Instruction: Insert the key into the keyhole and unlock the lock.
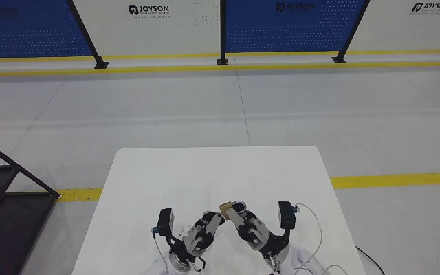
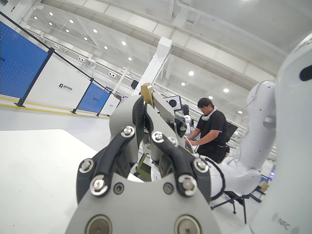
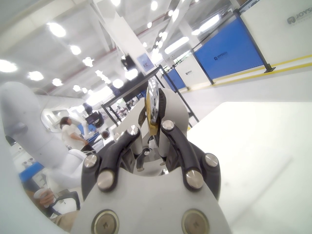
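Right gripper (image 3: 153,114) jaws clamp the brass lock (image 3: 152,98) above the worktop (image 1: 206,172); left gripper (image 2: 145,104) jaws together against it; whether the key is in, I cannot tell; unlocking seemingly not yet done

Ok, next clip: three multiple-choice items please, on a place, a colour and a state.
1. Where over the white rectangular table do the left end effector and right end effector meet? A) near half B) far edge C) far left corner
2. Colour of the small metal block at the left end effector's tips? A) red B) brass yellow C) blue
3. The right end effector is: A) wide open B) shut on a shiny silver metal piece C) flat on the table
1 A, top view shows both nearest the robot; 2 B, left wrist view; 3 B, fingers pinch it.
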